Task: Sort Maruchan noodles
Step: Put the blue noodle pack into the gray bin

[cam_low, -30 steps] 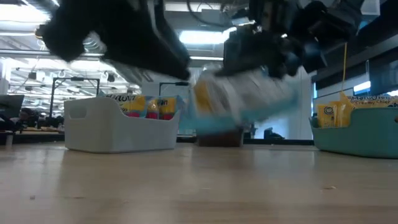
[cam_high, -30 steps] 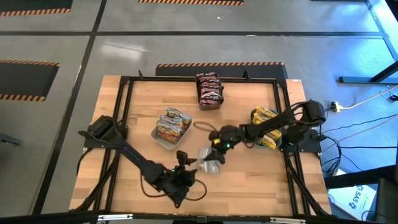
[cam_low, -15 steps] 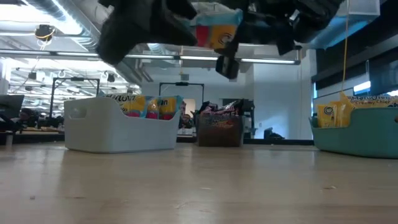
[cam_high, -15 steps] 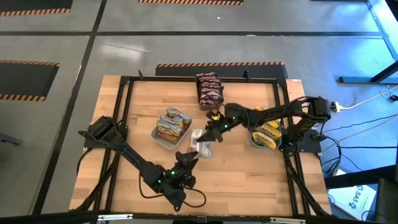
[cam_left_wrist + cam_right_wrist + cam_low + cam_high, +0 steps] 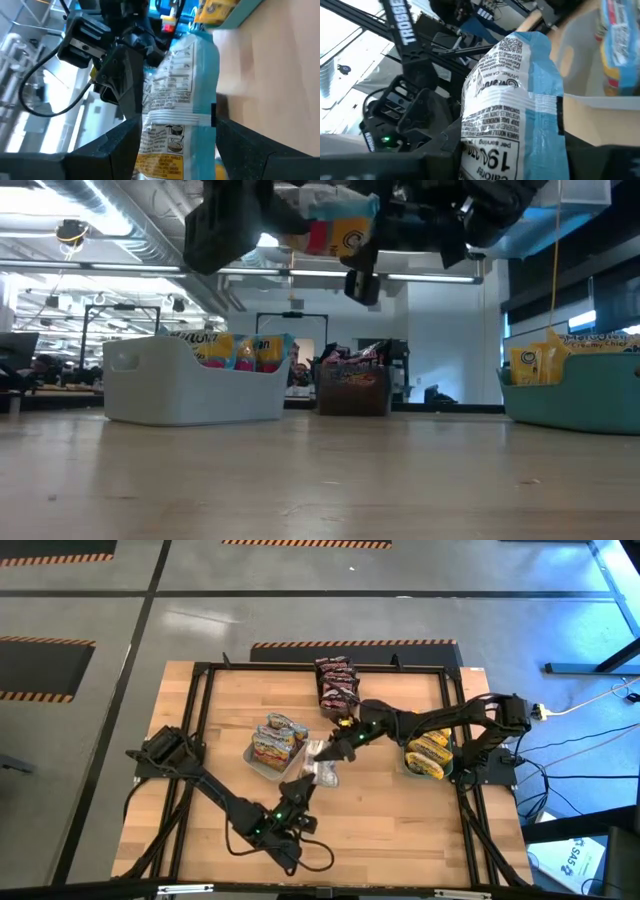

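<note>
- We see the right gripper [image 5: 322, 753] clamped on one silver-white noodle packet [image 5: 322, 768], which it holds in the air above the middle of the table [image 5: 400, 810], just beside the grey bin [image 5: 262, 766].
- The left gripper [image 5: 300, 788] is just under this packet with its fingers apart, one on each side of the packet's lower end; we cannot tell if they touch it.
- In the grey bin lie packets with yellow and pink print [image 5: 278, 738].
- The dark red-orange packets [image 5: 337, 685] stand in a small bin at the far edge of the table.
- The yellow packets [image 5: 428, 745] lie in the green dish [image 5: 570, 412] on the right side, under the right arm.
</note>
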{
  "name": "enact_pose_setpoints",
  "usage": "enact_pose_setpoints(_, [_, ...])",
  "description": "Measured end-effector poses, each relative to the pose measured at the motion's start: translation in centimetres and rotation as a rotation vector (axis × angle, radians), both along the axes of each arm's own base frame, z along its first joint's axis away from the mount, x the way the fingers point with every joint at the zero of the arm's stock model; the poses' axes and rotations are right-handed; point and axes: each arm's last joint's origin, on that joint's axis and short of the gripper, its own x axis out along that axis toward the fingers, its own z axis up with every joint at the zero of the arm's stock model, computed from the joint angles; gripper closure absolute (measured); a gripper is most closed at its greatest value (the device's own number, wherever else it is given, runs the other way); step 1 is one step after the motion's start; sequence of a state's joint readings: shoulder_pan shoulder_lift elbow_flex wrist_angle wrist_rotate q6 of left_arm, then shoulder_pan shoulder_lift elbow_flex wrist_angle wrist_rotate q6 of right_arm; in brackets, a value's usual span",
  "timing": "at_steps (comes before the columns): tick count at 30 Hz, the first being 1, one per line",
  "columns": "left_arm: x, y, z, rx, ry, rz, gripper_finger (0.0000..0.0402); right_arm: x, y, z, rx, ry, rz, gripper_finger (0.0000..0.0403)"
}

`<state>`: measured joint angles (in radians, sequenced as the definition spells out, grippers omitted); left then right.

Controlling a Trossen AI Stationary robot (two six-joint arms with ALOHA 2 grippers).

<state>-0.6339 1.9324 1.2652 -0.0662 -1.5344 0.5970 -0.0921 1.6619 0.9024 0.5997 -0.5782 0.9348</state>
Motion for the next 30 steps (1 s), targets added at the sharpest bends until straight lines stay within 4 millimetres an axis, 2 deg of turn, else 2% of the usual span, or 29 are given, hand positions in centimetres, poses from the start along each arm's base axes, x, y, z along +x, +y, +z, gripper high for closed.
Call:
enact_pose_setpoints(8, [1.1, 1.6, 0.0, -0.005, 0.039, 0.019, 0.0164, 0.0, 0.8, 0.1, 0.002, -0.007, 0.026, 0.0260])
enact_pose_setpoints(12, [1.4, 1.8, 0.1, -0.011, 0.022, 0.028, 0.0168, 0.0, 0.9, 0.1, 0.001, -0.004, 0.022, 0.0260])
enact_pose_setpoints(21, [1.4, 1.4, 0.3, -0.047, -0.014, 0.010, 0.0265, 0.0, 1.0, 0.0, -0.077, -0.042, 0.035, 0.0255])
enact_pose_setpoints(25, [1.4, 1.4, 0.3, -0.050, -0.013, 0.007, 0.0290, 0.0, 1.0, 0.1, -0.086, -0.052, 0.033, 0.0216])
enact_pose_setpoints(30, [1.0, 0.8, 0.3, -0.055, -0.020, -0.012, 0.0293, -0.1, 0.3, 0.3, -0.084, -0.062, 0.051, 0.0153])
